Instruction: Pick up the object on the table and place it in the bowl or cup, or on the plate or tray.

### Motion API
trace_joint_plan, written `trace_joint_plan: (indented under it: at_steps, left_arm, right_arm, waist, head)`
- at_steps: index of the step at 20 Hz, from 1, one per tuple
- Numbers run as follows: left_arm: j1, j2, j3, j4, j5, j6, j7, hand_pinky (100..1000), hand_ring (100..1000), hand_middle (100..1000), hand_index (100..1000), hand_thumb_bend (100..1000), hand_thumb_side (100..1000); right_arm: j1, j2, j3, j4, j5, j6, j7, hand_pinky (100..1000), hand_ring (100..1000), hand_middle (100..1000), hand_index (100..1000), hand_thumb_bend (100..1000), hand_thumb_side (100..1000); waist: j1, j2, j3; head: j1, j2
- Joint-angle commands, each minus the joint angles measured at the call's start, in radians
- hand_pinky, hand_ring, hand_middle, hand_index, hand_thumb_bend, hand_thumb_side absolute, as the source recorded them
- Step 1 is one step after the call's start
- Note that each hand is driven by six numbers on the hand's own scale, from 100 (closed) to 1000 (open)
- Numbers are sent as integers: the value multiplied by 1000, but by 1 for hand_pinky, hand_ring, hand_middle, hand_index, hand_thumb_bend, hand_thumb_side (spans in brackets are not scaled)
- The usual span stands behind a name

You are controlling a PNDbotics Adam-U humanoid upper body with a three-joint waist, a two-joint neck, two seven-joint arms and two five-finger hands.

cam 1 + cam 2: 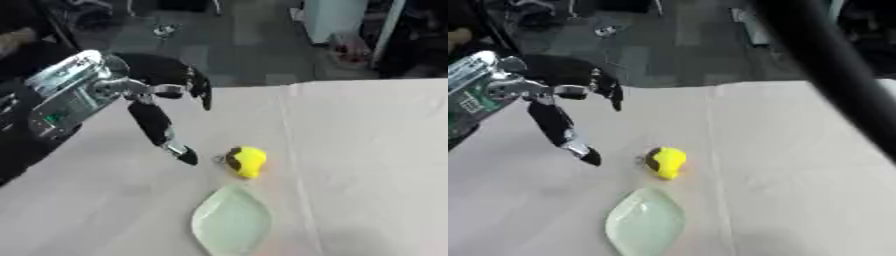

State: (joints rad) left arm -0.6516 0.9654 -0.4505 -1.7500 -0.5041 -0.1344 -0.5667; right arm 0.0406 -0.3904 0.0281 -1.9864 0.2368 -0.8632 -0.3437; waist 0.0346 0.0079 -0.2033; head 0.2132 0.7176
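Here the left hand [157, 107] hangs above the table [367, 150] with fingers spread wide and bent down at the tips, holding nothing, its thumb tip just left of the yellow object [246, 161]. That object is small, rounded, with a dark end. The pale green plate [231, 220] lies just below it.

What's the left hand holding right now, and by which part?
Nothing. The left hand is open above the table, fingers spread, apart from the yellow object, which lies untouched beside the pale green plate.
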Motion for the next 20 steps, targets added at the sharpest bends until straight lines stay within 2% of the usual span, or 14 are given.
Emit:
trace_joint_plan:
  at_steps: [1,13,20]
  left_arm:
    - [-29,17,9,-2,1,-11,-8,915,761,778,783,662,728]
    - [-53,-22,-2,-26,16,-28,5,913,757,779,785,652,741]
    - [-96,-90,-28,-2,-15,-44,-4,922,763,782,786,648,744]
  right_arm:
    - [-15,-26,-11,-14,-20,-15,5,179,380,427,310,100,889]
    - [-33,-35,-18,-14,-84,-8,50,177,380,430,314,100,894]
    - [-37,-33,-10,-14,-104,-2,79,174,380,430,307,100,899]
  waist:
    - [0,-6,-3]
    - [0,-3,-18]
    - [-1,-3,-25]
  head:
    - [17,-1]
    - [55,-14]
    - [90,-13]
